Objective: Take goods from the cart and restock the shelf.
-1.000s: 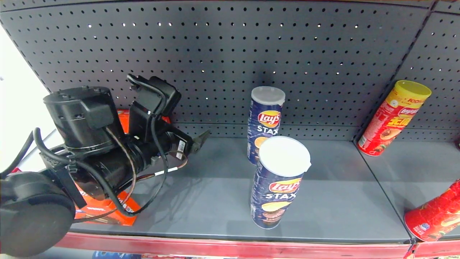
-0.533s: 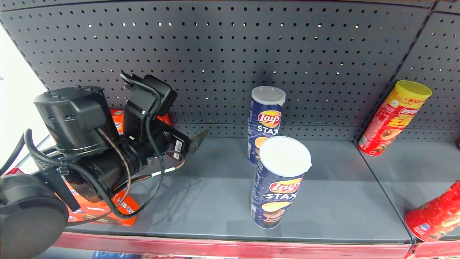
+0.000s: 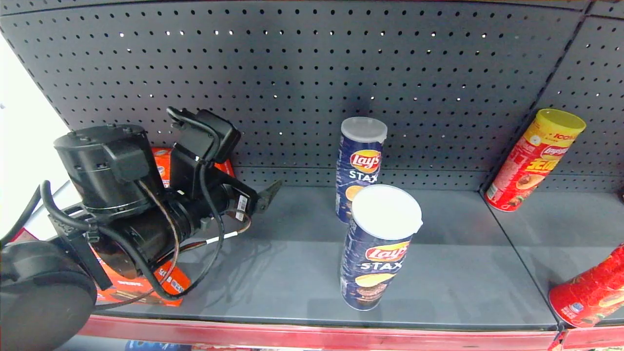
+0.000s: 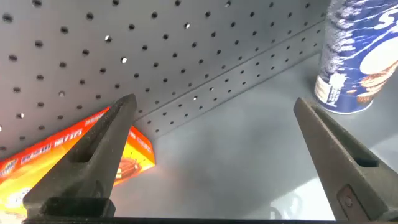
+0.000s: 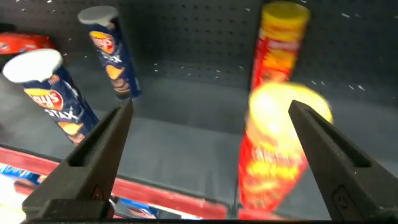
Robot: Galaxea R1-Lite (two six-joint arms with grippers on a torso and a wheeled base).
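Note:
Two blue chip cans stand upright mid-shelf, one at the back (image 3: 361,168) and one near the front edge (image 3: 378,248). My left gripper (image 3: 270,189) hovers low over the grey shelf (image 3: 463,263), left of the cans, fingers spread with nothing between them (image 4: 214,106). Under and behind that arm lie orange boxes (image 3: 136,287); one corner of an orange box (image 4: 62,158) shows by the back panel. My right gripper (image 5: 210,109) is open and empty in front of the shelf, facing the blue cans (image 5: 50,93) and a red can (image 5: 277,155).
A red can with a yellow lid (image 3: 534,161) stands near the perforated back panel at the right. Another red can (image 3: 590,292) stands upright at the right front. The shelf has a red front lip (image 3: 312,334). Bare shelf floor lies between the left gripper and the cans.
The left arm rose slightly and pulled left, then settled back down, its fingertip ending a little lower. The cans and boxes have stayed put.

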